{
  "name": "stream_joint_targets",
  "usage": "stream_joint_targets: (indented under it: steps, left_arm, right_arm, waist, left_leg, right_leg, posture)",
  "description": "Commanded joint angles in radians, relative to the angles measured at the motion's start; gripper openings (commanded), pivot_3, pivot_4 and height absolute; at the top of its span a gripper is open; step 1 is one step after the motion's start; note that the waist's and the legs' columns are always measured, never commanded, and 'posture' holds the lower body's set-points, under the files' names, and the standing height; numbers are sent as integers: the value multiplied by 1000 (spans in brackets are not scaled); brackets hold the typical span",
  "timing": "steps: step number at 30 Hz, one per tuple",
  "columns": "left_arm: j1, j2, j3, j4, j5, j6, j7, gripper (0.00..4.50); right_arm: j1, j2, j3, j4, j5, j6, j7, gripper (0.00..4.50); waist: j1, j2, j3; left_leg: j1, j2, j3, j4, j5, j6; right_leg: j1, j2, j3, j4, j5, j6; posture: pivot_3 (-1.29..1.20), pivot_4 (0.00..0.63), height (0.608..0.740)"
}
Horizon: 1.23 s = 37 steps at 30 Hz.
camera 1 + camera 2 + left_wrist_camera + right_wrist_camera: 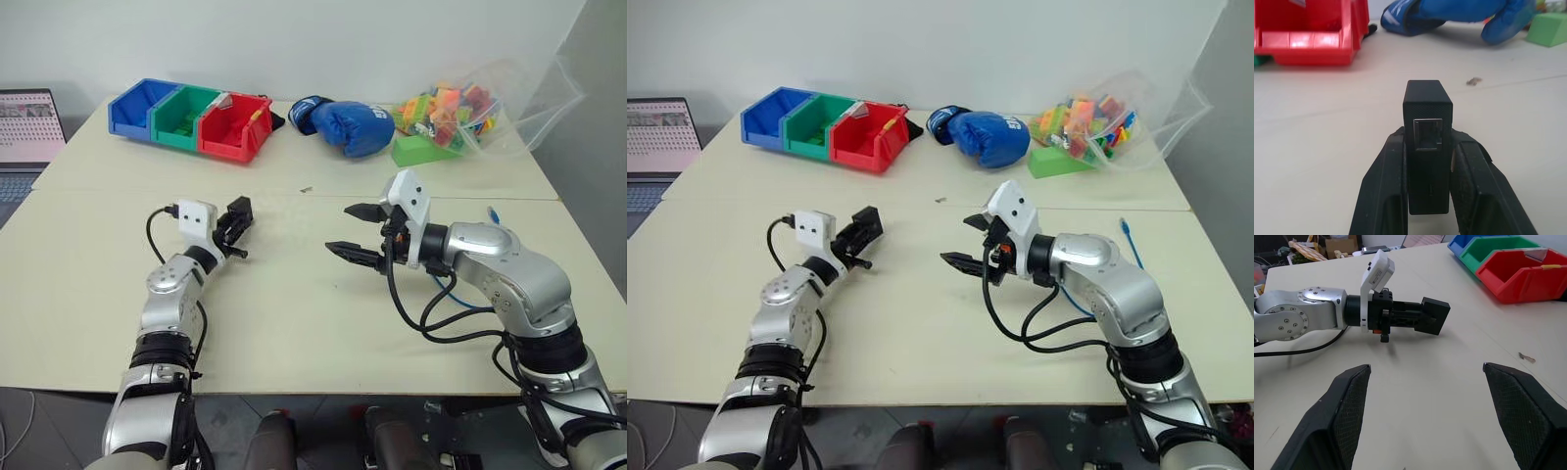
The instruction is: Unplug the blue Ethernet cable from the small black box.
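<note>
My left gripper [1427,137] is shut on the small black box [240,209], held just above the table's left middle. The box [1427,112] shows an empty metal-rimmed port on the face turned toward the wrist camera. My right gripper [340,228] hovers open over the table's middle, pointing left at the box [1432,316], with nothing between its fingers. The blue Ethernet cable [1130,240] lies loose on the table to the right, behind my right forearm. One plug end rests on the tabletop, and part of the cord is hidden by the arm.
Blue, green and red bins [191,117] stand in a row at the back left. A blue boxing glove [345,124] lies beside them. A clear bag of coloured blocks [470,108] and a green block [421,149] sit back right. A laptop [29,132] stands at the far left.
</note>
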Motion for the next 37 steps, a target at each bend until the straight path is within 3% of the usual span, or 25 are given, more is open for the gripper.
stream_joint_targets:
  steps: [1, 2, 3, 9, 12, 19, 24, 30, 37]
  left_arm:
    - [-31, -7, 17, 75, 13, -68, 12, 763]
    - [-23, -13, 19, 90, 2, -71, -8, 763]
    - [-17, -17, 23, 96, -12, -58, -24, 1463]
    - [29, -20, 32, 47, -30, -25, -51, 2778]
    - [114, 9, 32, -99, -34, 60, -40, 3463]
    - [313, 140, 26, -524, -39, 373, -36, 3463]
    - [393, 320, 73, -750, -174, 565, -217, 3463]
    - [380, 487, 139, -808, -250, 657, -338, 3463]
    - [349, 574, 139, -818, -288, 685, -437, 3463]
  right_arm:
    - [-41, 1, 0, -26, -12, 7, -13, 3896]
    - [-41, -1, -2, -31, -11, 13, -16, 3896]
    - [-40, -3, -2, -34, -10, 17, -18, 3952]
    - [-33, -3, -10, -46, -4, 43, -33, 3952]
    - [-12, -8, -19, -55, -7, 49, -49, 3952]
    - [101, -79, -82, -91, -7, 52, -60, 3952]
    - [171, -182, -166, -85, 14, 46, -14, 3952]
    - [212, -286, -232, -58, 41, 36, 59, 3952]
    - [232, -322, -253, -27, 41, 14, 87, 3952]
  waist:
    - [0, 0, 0]
    - [-1, 0, 0]
    - [-1, 0, 0]
    - [-2, 0, 0]
    - [-5, 0, 0]
    - [-18, 0, 0]
    - [-18, 0, 0]
    - [-19, 0, 1]
    - [-21, 0, 1]
  left_leg:
    - [0, 0, 0, 0, 0, 0]
    - [0, 0, 0, 0, 0, 0]
    - [1, 0, 0, 0, 0, 0]
    - [1, 0, 0, 0, 0, 0]
    - [1, 0, 0, 0, 0, 0]
    - [2, 1, 0, -1, 0, 0]
    - [2, 1, -1, -1, 0, 0]
    - [2, 1, 0, -1, 0, 0]
    - [3, 1, 1, -2, 0, 0]
  right_leg:
    - [0, 0, 0, 0, 0, 0]
    - [0, 0, 0, 1, 0, 0]
    - [0, 0, 0, 1, 0, 1]
    - [0, 0, 0, 1, 0, 1]
    - [0, 0, 1, 1, 0, 1]
    - [0, 0, 2, 2, -1, 2]
    - [0, -1, 2, 2, -2, 4]
    - [0, 0, 2, 1, -3, 4]
    - [0, 0, 2, 0, -3, 4]
  posture:
    - [0, 150, 740]
    - [0, 150, 740]
    - [0, 150, 740]
    - [0, 150, 740]
    - [0, 150, 740]
    - [0, 150, 740]
    - [0, 150, 740]
    - [0, 150, 740]
    - [0, 150, 740]
